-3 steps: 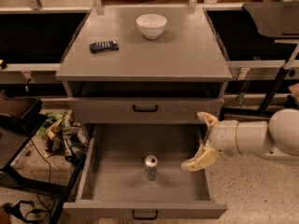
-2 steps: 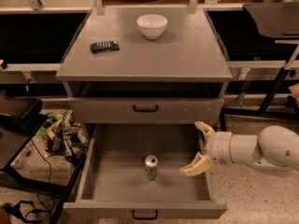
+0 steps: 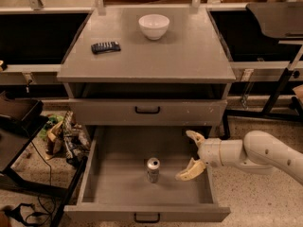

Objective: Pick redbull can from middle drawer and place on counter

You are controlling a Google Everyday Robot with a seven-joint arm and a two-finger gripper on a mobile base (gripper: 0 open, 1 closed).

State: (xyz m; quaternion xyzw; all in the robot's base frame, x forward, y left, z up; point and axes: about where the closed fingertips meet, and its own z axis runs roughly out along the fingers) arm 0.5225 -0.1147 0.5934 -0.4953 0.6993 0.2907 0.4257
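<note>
A: Quick status pls, where's the redbull can (image 3: 153, 169)?
B: Standing upright on the bare floor of the middle drawer (image 3: 118, 190), approx ctr, a bit toward the front wall. Silver top w/ pull tab faces up. Drawer is pulled out, below a closed drawer front.
A: And the gripper (image 3: 184, 155)?
B: Over the drawer's right-hand part as the view shows it, near the can but not touching, clear gap btw them. Fingers are spread wide apart, one tip up toward the back of the drawer, the other lower, nearer the front. Can isn't btw them; it sits off to the side of the lower tip.
A: Height over the drawer floor?
B: Can't tell from this angle.
A: Arm?
B: White arm (image 3: 265, 155) comes in from the right edge, crossing over the drawer's side wall.
A: Counter (image 3: 151, 60)?
B: Carries a white bowl (image 3: 154, 26) near the back, ctr, and a black remote (image 3: 105, 47) left of it and nearer the front, apart from it. Remote lies flat, bowl sits upright.
A: Anything else?
B: Upper drawer front (image 3: 189, 112) is shut, black handle (image 3: 147, 110) in its middle. Clutter (image 3: 64, 138) lies on the ground left of the cabinet, beside the open drawer.
</note>
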